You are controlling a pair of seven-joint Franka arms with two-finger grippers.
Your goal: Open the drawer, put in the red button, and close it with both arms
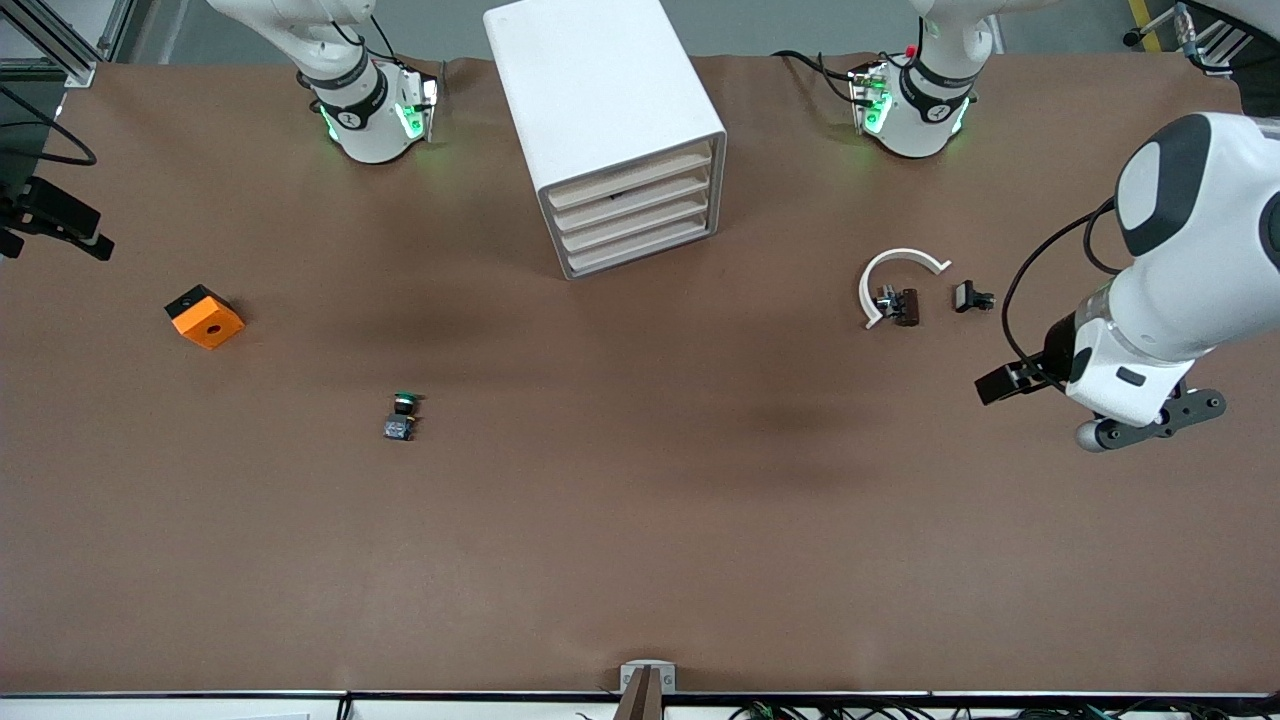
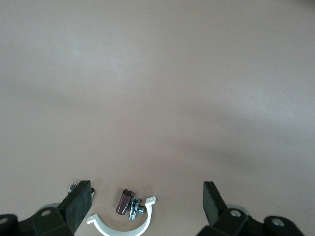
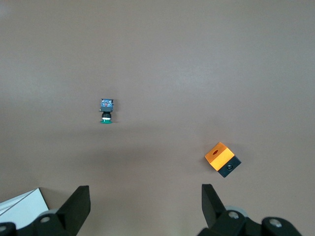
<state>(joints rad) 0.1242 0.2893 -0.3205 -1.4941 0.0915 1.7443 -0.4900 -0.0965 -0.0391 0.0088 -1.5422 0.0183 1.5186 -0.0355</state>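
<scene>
The white drawer cabinet stands between the arm bases with all its drawers shut. No red-capped button shows in any view. A green-capped switch lies on the table, also in the right wrist view. My left gripper hangs open and empty above the table at the left arm's end; in its wrist view the jaws stand wide apart. My right gripper is open and empty, high over the table, and is at the left edge of the front view.
An orange block lies toward the right arm's end, also in the right wrist view. A white half-ring, a brown cylinder and a small black part lie near the left gripper.
</scene>
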